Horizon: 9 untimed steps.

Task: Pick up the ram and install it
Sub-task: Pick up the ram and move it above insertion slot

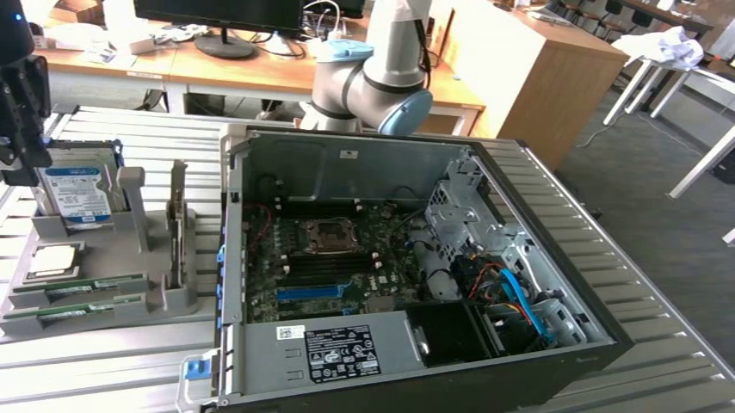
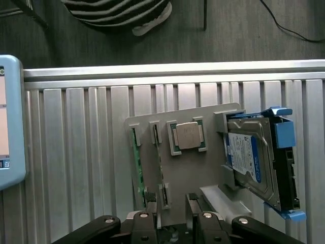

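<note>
Exterior view: gripper (image 2: 173, 219) hangs at the upper left edge of the frame, over the grey holder (image 1: 172, 297) on the slatted metal table (image 1: 115, 361). It is not touching anything.
Wrist view: fingers (image 2: 151, 221) stand apart with an empty gap between them. Hand is open and holds nothing.
Ram stick (image 1: 83, 287) and second ram stick (image 1: 76, 311) sit on edge in adjacent slots at the holder's lower left in the exterior view. They are parallel, just beside each other, green edges showing. Both remain in the holder, neither installed.
Processor (image 2: 187, 136) lies flat, between the ram slots and the hard drive (image 2: 251, 157).
Hard drive carries a blue-and-white label, print too small to read.
Open computer case (image 1: 552, 258) fills the centre of the frame. The power supply label (image 1: 340, 351) is black and white, text not legible.
</note>
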Each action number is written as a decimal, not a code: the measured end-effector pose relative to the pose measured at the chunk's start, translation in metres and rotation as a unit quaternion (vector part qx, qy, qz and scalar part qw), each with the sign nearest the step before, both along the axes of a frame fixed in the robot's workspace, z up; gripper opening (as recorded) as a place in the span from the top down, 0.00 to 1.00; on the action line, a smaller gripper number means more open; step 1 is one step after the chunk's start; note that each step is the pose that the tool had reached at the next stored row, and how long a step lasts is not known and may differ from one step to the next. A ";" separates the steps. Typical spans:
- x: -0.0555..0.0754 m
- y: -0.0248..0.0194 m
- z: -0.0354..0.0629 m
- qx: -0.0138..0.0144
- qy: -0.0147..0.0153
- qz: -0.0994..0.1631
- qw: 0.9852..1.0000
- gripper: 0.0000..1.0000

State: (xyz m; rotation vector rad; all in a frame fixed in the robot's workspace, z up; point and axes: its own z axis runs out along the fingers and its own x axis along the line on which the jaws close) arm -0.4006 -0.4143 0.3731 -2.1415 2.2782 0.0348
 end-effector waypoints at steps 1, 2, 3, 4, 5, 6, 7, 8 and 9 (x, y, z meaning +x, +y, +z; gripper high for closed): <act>-0.001 0.0000 -0.0002 0.000 0.000 0.000 1.000 0.64; -0.003 0.0000 -0.0003 0.000 0.000 0.000 1.000 0.64; -0.004 0.0000 -0.0005 0.000 0.000 0.000 1.000 0.64; -0.005 0.0000 -0.0007 0.000 0.000 0.000 1.000 0.64; -0.007 0.0000 -0.0009 0.000 0.000 0.000 1.000 0.64; -0.008 0.0000 -0.0010 0.000 0.000 0.000 1.000 0.64; -0.009 0.0000 -0.0012 0.000 0.000 0.000 1.000 0.64; -0.011 -0.0001 -0.0014 0.000 0.000 0.000 1.000 0.64; -0.012 -0.0001 -0.0016 0.000 0.000 0.000 1.000 0.64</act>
